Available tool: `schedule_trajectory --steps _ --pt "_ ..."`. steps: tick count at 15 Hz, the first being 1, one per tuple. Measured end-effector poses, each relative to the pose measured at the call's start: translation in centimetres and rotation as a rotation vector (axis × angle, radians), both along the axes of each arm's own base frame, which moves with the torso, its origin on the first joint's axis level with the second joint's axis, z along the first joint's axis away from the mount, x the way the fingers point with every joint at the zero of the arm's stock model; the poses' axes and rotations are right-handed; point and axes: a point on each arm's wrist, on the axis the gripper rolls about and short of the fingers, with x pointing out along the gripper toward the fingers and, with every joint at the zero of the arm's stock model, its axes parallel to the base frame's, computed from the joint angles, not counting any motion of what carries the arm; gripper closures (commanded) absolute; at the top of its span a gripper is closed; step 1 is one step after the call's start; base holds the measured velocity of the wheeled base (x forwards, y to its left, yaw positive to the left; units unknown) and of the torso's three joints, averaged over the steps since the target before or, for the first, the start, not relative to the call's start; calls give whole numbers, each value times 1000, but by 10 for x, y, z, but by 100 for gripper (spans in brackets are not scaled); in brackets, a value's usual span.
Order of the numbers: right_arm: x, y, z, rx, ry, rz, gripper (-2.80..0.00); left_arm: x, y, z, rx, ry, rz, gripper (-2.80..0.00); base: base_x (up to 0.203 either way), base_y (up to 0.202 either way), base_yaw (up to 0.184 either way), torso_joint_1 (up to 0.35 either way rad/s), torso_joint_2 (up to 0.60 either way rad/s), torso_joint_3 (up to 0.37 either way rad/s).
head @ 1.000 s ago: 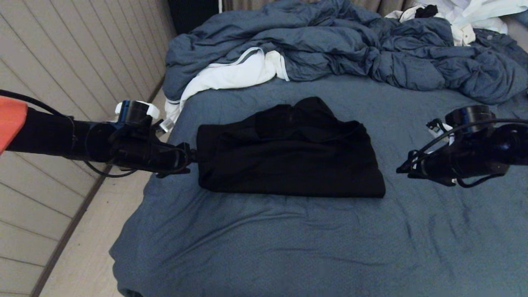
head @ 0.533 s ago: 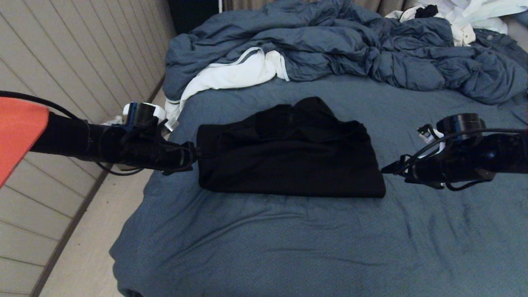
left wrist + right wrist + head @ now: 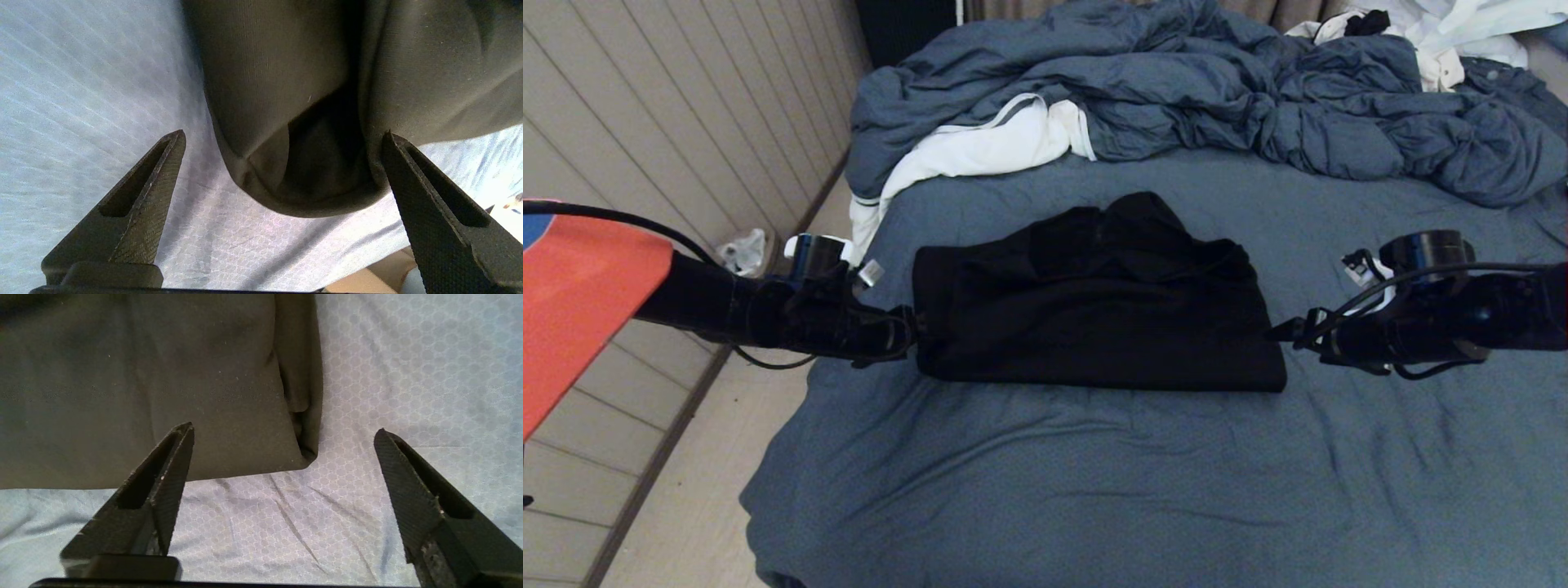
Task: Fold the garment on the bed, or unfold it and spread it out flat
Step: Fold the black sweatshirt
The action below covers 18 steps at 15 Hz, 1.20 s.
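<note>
The black hooded sweatshirt (image 3: 1094,302) lies folded into a compact, roughly rectangular bundle near the middle of the bed (image 3: 1094,482), on the blue-grey sheet, with its hood bunched at the far edge. The near edge of the bundle runs fairly straight from left to right.

The left gripper (image 3: 913,324) sits level at the left end of the bundle. In the left wrist view its two fingers (image 3: 139,204) are spread wide apart, and a rounded folded corner of the sweatshirt (image 3: 302,122) sits between them; the fabric reaches up against one finger, but nothing is clamped. The right gripper (image 3: 1278,333) sits level at the right end, just beside the near right corner of the bundle. The right wrist view shows its fingers (image 3: 163,486) also spread wide, the folded corner of the sweatshirt (image 3: 163,384) lying on the sheet just beyond the tips and released.

At the far side of the bed a rumpled blue-grey duvet (image 3: 1217,98) is heaped, with a white garment with dark trim at its left. White clothing (image 3: 1462,33) lies at the far right corner. Left of the bed are pale floor and a panelled wall (image 3: 645,122), and a small crumpled white bag (image 3: 742,249) rests on the floor by the wall.
</note>
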Motion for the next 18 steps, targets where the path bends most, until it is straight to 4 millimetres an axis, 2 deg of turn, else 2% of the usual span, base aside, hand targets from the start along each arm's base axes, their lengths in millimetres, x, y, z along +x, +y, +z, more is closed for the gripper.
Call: schedule_trajectory --steps 2,4,8,11,13,15,18 --pt "1 0 -2 2 5 1 -280 -4 2 -4 -3 -14 2 -280 0 0 0 0 0 0" --pt "1 0 -4 4 11 1 -280 -12 4 2 -6 -41 4 -280 0 0 0 0 0 0" --pt "2 -1 -5 6 15 -3 -280 -33 3 46 -35 -134 -9 -280 0 0 0 0 0 0" --pt "1 -1 -5 6 16 -2 -280 -54 -32 67 -44 -158 -111 -280 0 0 0 0 0 0" --pt "0 -1 -6 8 19 -2 -280 -61 -60 70 -42 -152 -183 -280 0 0 0 0 0 0" --pt "0 0 -6 10 18 3 -280 -59 -87 66 -41 -149 -242 -280 0 0 0 0 0 0" --pt "0 -2 -6 9 16 -1 -280 -47 -113 43 -22 -122 -288 -280 0 0 0 0 0 0"
